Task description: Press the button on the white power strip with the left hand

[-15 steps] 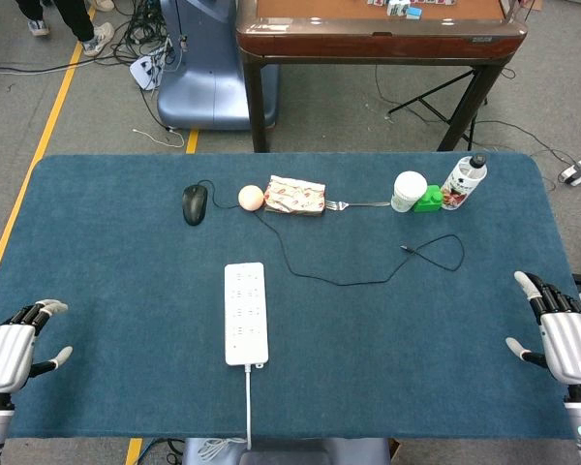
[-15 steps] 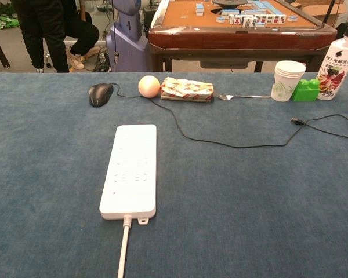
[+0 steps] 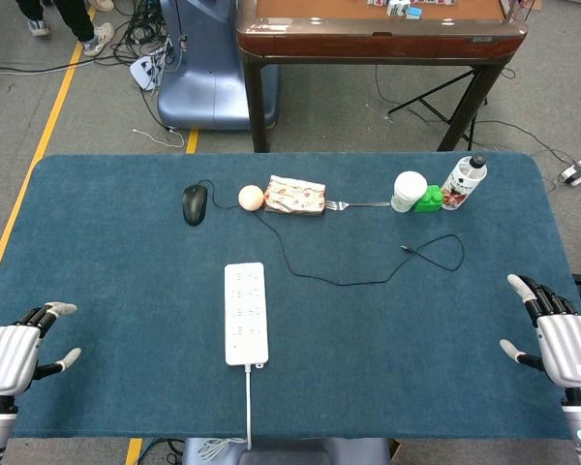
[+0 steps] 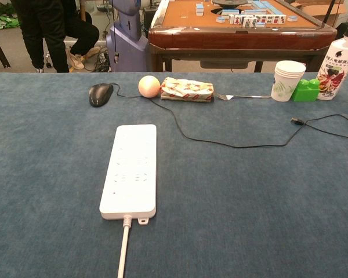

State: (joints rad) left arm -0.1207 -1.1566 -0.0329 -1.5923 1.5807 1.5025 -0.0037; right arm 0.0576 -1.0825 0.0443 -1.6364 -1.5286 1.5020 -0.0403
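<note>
The task is at its very start: the white power strip lies lengthwise near the table's middle, untouched, while the left hand at 8 o'clock and the right hand at 4 o'clock hover spread and empty, so I judge the left hand must next reach toward 2 o'clock and find the button, which I cannot make out.

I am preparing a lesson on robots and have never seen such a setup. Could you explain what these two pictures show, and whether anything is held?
This is a two-armed robot at a table with a blue cover. One picture looks down from its head, the other looks forward from its chest. The left hand and right hand show only in the head view, at the near corners, fingers apart, holding nothing. In the middle lies a white power strip. Along the far side are a mouse, ball, snack packet, fork, paper cups, green block and bottle.
</note>
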